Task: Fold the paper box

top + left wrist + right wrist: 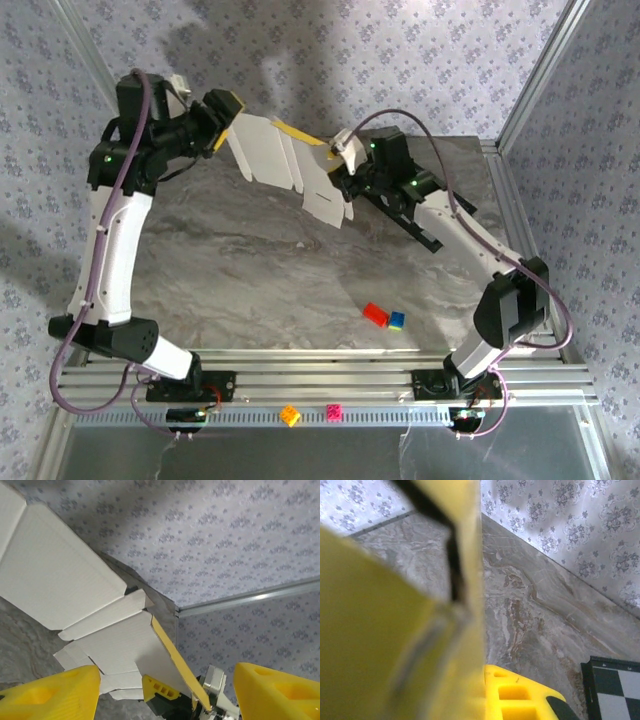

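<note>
Right hand [343, 160] clamps paper box [285, 160] (white face to top cam); left hand [166, 680] wide. Right wrist view adds checkerboard mat [615, 690] corner; top view adds red brick [375, 314], blue brick [397, 320].

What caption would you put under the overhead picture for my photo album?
The right hand pinches the paper box above the marble table; the left hand open at its other end.

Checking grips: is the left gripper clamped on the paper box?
No, the left gripper has its yellow fingers wide apart, the paper box beyond them.
</note>
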Controlling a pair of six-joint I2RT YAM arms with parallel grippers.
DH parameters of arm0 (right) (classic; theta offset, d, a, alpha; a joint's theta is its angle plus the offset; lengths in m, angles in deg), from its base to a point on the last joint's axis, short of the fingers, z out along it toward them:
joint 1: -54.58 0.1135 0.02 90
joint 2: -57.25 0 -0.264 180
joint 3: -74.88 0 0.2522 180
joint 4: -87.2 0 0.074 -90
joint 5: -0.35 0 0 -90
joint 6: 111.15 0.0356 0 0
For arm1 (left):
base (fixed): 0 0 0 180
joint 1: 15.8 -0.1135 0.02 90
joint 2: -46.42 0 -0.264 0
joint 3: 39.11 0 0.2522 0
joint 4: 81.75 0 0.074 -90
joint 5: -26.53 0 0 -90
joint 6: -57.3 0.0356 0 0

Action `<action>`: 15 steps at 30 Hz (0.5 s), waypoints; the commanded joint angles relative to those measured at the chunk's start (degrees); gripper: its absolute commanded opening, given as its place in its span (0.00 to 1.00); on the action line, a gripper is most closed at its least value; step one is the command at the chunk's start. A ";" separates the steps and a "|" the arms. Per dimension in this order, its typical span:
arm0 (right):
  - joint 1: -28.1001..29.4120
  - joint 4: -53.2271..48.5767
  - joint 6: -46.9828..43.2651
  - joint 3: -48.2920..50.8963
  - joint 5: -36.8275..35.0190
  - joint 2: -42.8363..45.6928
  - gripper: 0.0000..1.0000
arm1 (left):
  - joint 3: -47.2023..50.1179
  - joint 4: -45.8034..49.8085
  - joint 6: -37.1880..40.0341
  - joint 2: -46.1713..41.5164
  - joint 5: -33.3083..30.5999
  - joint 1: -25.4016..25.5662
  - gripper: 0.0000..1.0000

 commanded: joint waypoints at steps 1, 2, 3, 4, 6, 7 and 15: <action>-0.10 -4.76 3.00 -2.51 4.19 1.19 0.00 | 0.94 -0.52 -8.36 4.42 -3.15 4.48 0.69; 0.15 -4.86 3.12 -2.40 3.02 1.22 0.00 | 1.04 -2.66 -10.83 5.10 -4.03 6.21 0.69; 0.28 -4.54 3.50 -2.06 1.90 1.29 0.00 | 0.70 -4.16 -12.39 5.81 -4.97 7.75 0.69; 0.29 -4.21 4.03 -1.75 0.73 1.26 0.00 | 0.17 -5.69 -13.95 6.54 -6.33 9.36 0.70; 0.03 -3.09 5.57 -0.84 0.49 1.47 0.00 | -0.60 -7.19 -16.41 7.87 -8.23 11.63 0.69; 0.03 -2.79 6.16 -0.63 0.03 1.48 0.00 | -0.58 -7.21 -17.80 8.41 -8.71 12.47 0.67; 0.54 -2.08 6.90 0.57 -5.78 2.34 0.00 | 1.35 -2.95 -27.97 3.43 -14.46 13.88 0.45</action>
